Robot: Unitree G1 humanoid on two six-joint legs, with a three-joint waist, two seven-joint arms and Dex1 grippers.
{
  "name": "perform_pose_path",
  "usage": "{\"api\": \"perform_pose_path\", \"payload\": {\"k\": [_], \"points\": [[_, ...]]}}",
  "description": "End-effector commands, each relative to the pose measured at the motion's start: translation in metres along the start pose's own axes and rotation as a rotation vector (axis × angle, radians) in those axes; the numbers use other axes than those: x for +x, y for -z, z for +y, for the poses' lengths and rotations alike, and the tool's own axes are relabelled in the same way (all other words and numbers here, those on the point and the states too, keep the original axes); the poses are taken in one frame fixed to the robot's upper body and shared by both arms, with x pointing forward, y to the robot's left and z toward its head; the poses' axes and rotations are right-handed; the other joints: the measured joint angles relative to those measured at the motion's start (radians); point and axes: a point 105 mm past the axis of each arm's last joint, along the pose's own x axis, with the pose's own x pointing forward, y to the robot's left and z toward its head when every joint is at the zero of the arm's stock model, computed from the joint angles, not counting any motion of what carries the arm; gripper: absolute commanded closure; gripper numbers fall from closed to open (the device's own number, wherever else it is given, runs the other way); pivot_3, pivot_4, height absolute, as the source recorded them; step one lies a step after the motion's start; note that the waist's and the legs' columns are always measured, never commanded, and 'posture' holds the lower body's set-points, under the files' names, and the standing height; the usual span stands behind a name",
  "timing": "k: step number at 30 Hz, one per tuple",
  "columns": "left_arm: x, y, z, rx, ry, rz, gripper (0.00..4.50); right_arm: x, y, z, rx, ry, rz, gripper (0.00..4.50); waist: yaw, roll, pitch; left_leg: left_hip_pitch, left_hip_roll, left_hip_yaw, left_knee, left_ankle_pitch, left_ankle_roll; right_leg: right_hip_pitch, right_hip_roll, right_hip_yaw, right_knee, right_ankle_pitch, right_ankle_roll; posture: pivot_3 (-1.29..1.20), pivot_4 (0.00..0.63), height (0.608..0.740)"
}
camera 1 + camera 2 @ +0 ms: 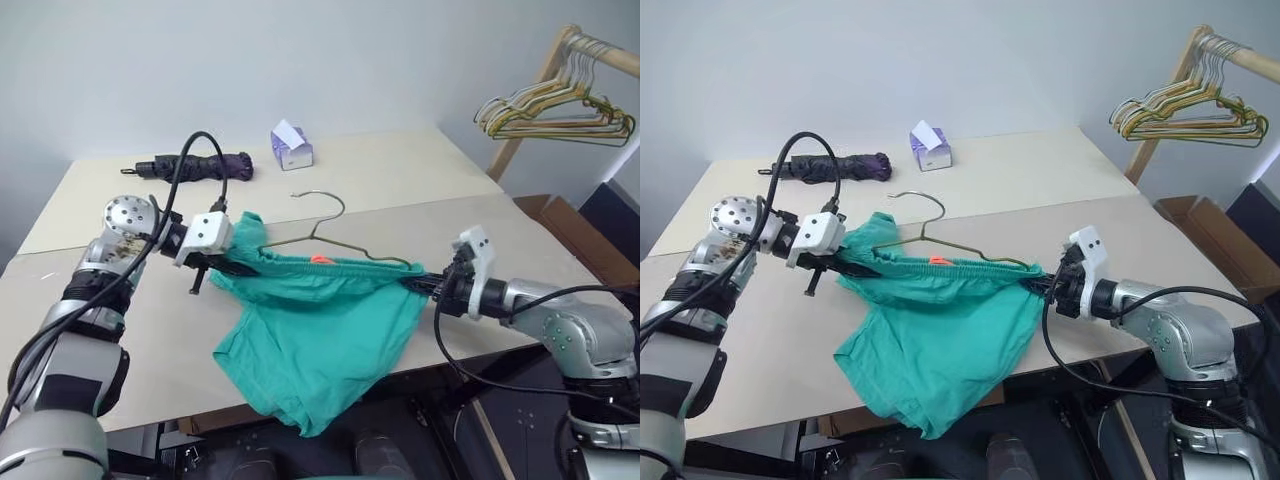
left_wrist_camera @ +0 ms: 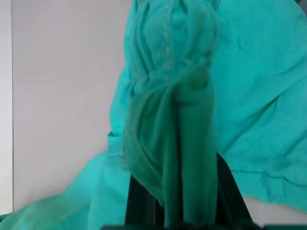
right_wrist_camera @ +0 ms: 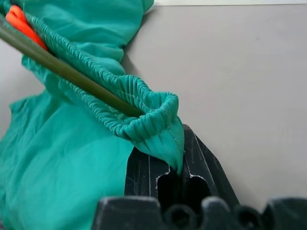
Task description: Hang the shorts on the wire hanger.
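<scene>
In the left eye view, the teal shorts hang stretched between the 2 arms at the centre of the frame, waistband pulled taut, the legs drooping over the front edge of the pale worktop. The left end effector, at centre left, is clenched on one end of the waistband; the right end effector, at centre right, is clenched on the other end. The wire hanger lies just behind and along the waistband, its hook rising toward the upper centre, one shoulder running into the cloth near the right end effector. A small orange tag shows on the waistband. At upper left of the worktop lies a dark folded umbrella; just right of it stands a small purple tissue box. At upper right a bunch of pale hangers hangs from a wooden rail.

The right eye view shows the same layout.

In the left wrist view, the 2 black fingers at the bottom pinch a bunched fold of the shorts that runs up the middle of the frame, worktop to the left.

In the right wrist view, the black fingers at the bottom centre grip the gathered waistband end; the hanger wire enters the waistband loop from the upper left, beside the orange tag.
</scene>
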Motion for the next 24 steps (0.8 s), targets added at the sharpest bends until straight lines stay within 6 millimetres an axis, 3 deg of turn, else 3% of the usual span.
{"api": "perform_pose_path", "payload": {"k": [1, 6, 10, 15, 19, 24], "points": [[-0.048, 0.033, -0.011, -0.141, -0.069, 0.158, 4.5, -0.043, -0.012, -0.033, -0.149, 0.149, 0.051, 4.48, 0.001, 0.0, 0.0, 0.0, 0.0, 0.0, 0.0, 0.0, 0.0, 0.0, 0.0, 0.0, 0.0, 0.0, 0.0, -0.15, 0.0, 0.74], [-0.053, 0.04, -0.012, -0.181, -0.079, 0.182, 4.5, -0.052, -0.009, -0.03, -0.26, 0.071, 0.138, 4.48, 0.001, 0.0, 0.0, 0.0, 0.0, 0.008, 0.0, 0.0, 0.0, 0.0, 0.0, -0.001, 0.0, 0.0, 0.001, -0.16, 0.001, 0.74], [-0.049, 0.04, -0.012, -0.178, -0.074, 0.172, 4.5, -0.054, -0.029, -0.034, -0.304, 0.076, 0.113, 4.48, -0.003, 0.0, 0.0, 0.0, 0.001, 0.01, 0.0, 0.0, 0.0, 0.0, 0.0, 0.0, 0.0, 0.0, 0.001, -0.17, 0.003, 0.74], [-0.035, 0.025, -0.002, -0.172, -0.099, 0.05, 4.5, -0.044, -0.044, -0.019, -0.35, 0.021, 0.084, 4.48, -0.002, 0.0, 0.0, 0.0, 0.001, 0.01, 0.0, 0.0, 0.0, 0.0, 0.001, 0.0, 0.0, 0.0, 0.0, -0.17, 0.003, 0.74], [-0.026, 0.012, 0.009, -0.182, -0.147, -0.059, 4.5, -0.04, -0.066, -0.003, -0.398, -0.022, 0.02, 3.44, -0.005, 0.0, 0.0, 0.0, 0.001, 0.01, 0.0, 0.0, 0.0, 0.0, 0.0, 0.0, 0.0, 0.0, 0.0, -0.18, 0.001, 0.74], [-0.017, -0.002, 0.024, -0.155, -0.207, -0.124, 4.5, -0.054, -0.081, -0.003, -0.439, -0.02, -0.003, 1.64, 0.004, 0.0, 0.0, 0.0, 0.001, 0.01, 0.001, 0.0, 0.0, 0.0, 0.0, 0.0, 0.0, 0.0, 0.0, -0.17, 0.001, 0.74]]}}
